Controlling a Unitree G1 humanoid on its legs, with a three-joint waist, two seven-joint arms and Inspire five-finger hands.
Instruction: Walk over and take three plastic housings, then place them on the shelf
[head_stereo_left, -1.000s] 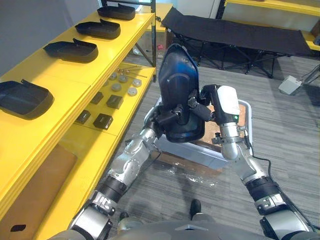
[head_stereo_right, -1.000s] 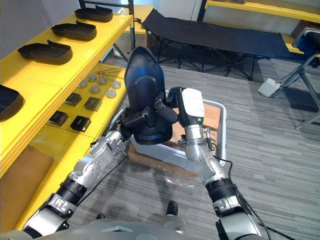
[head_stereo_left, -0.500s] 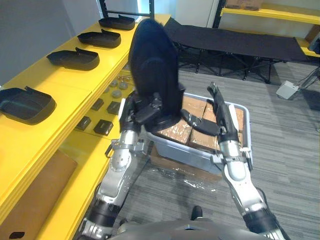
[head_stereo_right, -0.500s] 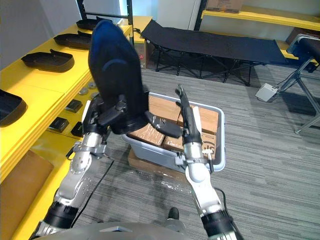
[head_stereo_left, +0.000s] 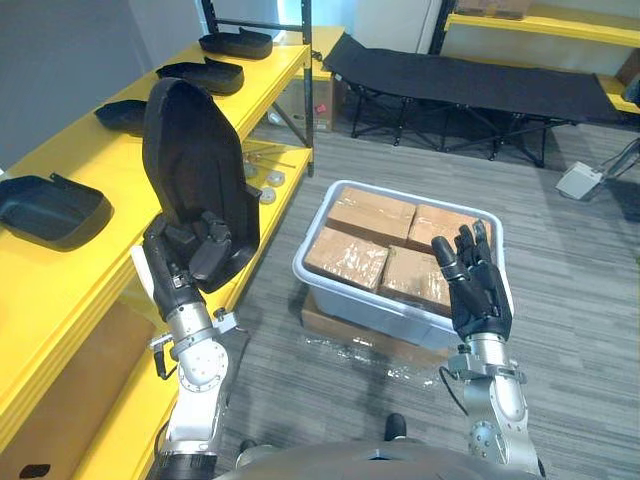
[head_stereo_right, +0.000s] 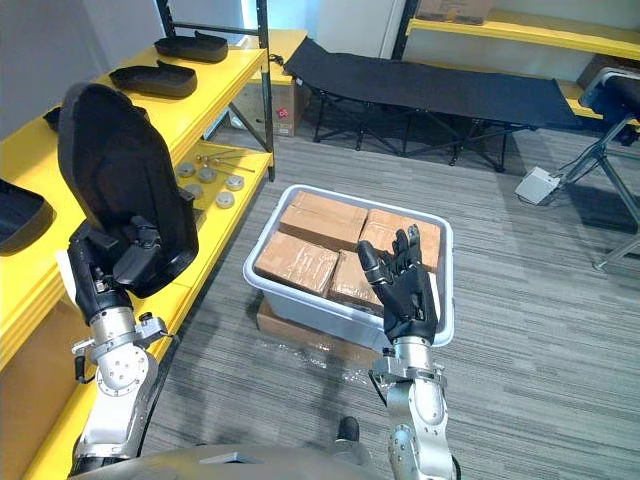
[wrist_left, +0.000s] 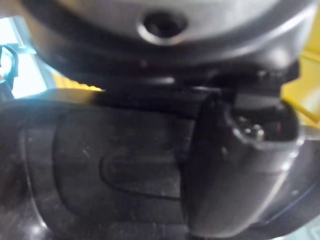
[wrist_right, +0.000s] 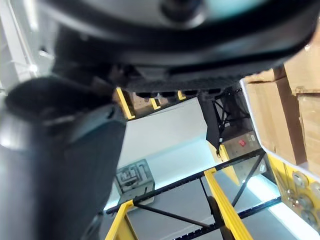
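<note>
Left hand (head_stereo_left: 180, 268): fingers curled round the base of the black, shell-shaped plastic housing (head_stereo_left: 190, 150), which it holds upright just beside the yellow metal shelf (head_stereo_left: 70, 270). Right hand (head_stereo_left: 478, 295), well clear of the shelf: fingers straight, empty.

To do: tip the housing flat, hollow side up, into the bare space to the left of the matching matte black shells (head_stereo_left: 45, 205) on the shelf's top board.

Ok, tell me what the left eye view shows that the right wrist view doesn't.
Left eye view: the left hand curled round an upright black housing, and more housings on the yellow shelf. Right wrist view: a small grey fixture on a pale wall, too unclear to name. Both: the open right hand, the boxes in the grey bin, the yellow shelf.
</note>
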